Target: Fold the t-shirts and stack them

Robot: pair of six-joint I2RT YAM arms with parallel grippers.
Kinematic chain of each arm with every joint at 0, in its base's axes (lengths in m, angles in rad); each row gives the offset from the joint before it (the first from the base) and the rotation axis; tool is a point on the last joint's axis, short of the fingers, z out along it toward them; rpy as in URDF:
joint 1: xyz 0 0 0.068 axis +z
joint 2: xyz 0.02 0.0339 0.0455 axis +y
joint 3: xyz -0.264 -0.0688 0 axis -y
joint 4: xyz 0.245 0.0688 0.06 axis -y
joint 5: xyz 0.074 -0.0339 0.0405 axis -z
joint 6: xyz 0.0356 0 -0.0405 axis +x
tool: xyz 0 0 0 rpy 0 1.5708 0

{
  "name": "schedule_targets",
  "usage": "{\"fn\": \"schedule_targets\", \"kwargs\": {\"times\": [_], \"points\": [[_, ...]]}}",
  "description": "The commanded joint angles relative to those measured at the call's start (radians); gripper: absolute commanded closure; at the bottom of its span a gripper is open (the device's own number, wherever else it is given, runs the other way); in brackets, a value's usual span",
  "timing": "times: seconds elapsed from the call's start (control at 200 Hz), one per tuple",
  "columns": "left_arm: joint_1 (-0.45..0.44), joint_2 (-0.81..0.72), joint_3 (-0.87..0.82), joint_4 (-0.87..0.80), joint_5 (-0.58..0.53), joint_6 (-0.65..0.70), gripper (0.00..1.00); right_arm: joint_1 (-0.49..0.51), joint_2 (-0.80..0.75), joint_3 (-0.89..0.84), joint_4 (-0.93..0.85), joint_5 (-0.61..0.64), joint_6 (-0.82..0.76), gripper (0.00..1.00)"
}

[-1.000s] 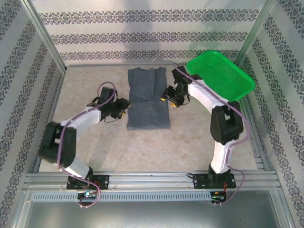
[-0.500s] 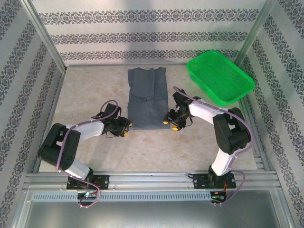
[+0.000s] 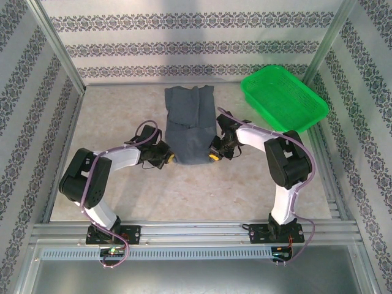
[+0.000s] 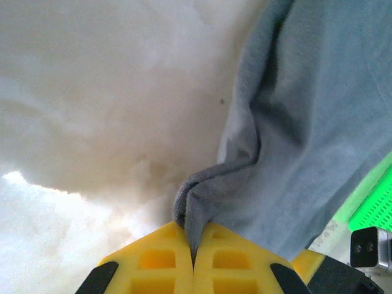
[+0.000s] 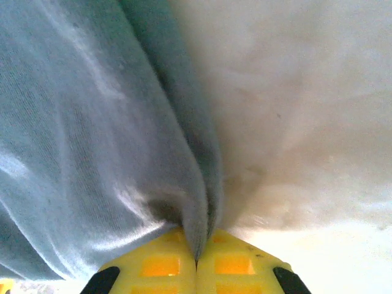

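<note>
The t-shirt (image 3: pixel 188 122) lies in the upper middle of the top view, and its sides appear already folded in. The left gripper (image 3: pixel 165 157) and the right gripper (image 3: pixel 213 156) each pinch a lower hem corner. The crosswise fold and the stacking are left, I judge.

Basket (image 3: pixel 285 98): bright green mesh, upper right of the top view, resting on the table near the back right corner.
Table (image 3: pixel 116 110): pale, marbled surface.
Walls (image 3: pixel 184 43): striped floral wallpaper on three sides.
Rail (image 3: pixel 196 229): metal, along the bottom edge.
</note>
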Motion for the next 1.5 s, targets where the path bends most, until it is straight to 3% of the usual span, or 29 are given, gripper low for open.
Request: {"fn": "schedule_targets", "kwargs": {"times": [0.0,0.2,0.42,0.535,0.664,0.804,0.924,1.039,1.204,1.239,1.264,1.299,1.344,1.424,1.494], "points": [[-0.015,-0.106,-0.061,-0.115,0.011,0.059,1.0,0.023,-0.094,-0.067,-0.038,0.013,0.013,1.0],[-0.071,-0.287,-0.221,-0.213,0.085,0.088,1.0,0.122,-0.226,-0.251,-0.039,-0.056,0.038,1.0],[-0.141,-0.609,-0.311,-0.401,0.062,0.062,1.0,0.254,-0.461,-0.429,-0.052,-0.081,0.182,1.0],[-0.143,-0.716,-0.254,-0.443,0.006,0.06,1.0,0.262,-0.56,-0.407,-0.1,-0.053,0.231,1.0],[-0.143,-0.717,-0.156,-0.419,-0.071,0.061,1.0,0.231,-0.577,-0.288,-0.181,-0.021,0.23,1.0],[-0.112,-0.608,-0.016,-0.341,-0.112,0.062,1.0,0.164,-0.511,-0.086,-0.262,-0.001,0.197,1.0],[-0.039,-0.443,0.119,-0.251,-0.083,0.077,1.0,0.079,-0.391,0.127,-0.323,0.007,0.161,1.0],[0.042,-0.216,0.279,-0.146,-0.032,0.083,1.0,0.001,-0.22,0.318,-0.311,0.017,0.141,1.0],[0.134,0.179,0.616,-0.141,0.008,0.152,0.97,-0.1,0.122,0.619,-0.266,-0.023,0.141,1.0],[0.152,0.261,0.683,-0.156,0.022,0.151,0.93,-0.116,0.208,0.724,-0.262,-0.043,0.13,0.85],[0.161,0.312,0.73,-0.167,0.026,0.148,0.85,-0.126,0.278,0.806,-0.26,-0.072,0.11,0.77],[0.172,0.378,0.781,-0.157,0.037,0.153,0.68,-0.138,0.37,0.947,-0.316,-0.088,0.073,0.7],[0.184,0.452,0.868,-0.192,0.05,0.17,0.56,-0.15,0.493,1.18,-0.429,-0.072,0.005,0.64],[0.189,0.497,0.972,-0.307,0.032,0.213,0.53,-0.165,0.635,1.497,-0.597,-0.055,-0.081,0.55],[0.181,0.428,0.93,-0.354,-0.027,0.229,0.53,-0.172,0.661,1.614,-0.664,-0.06,-0.151,0.51]]}}
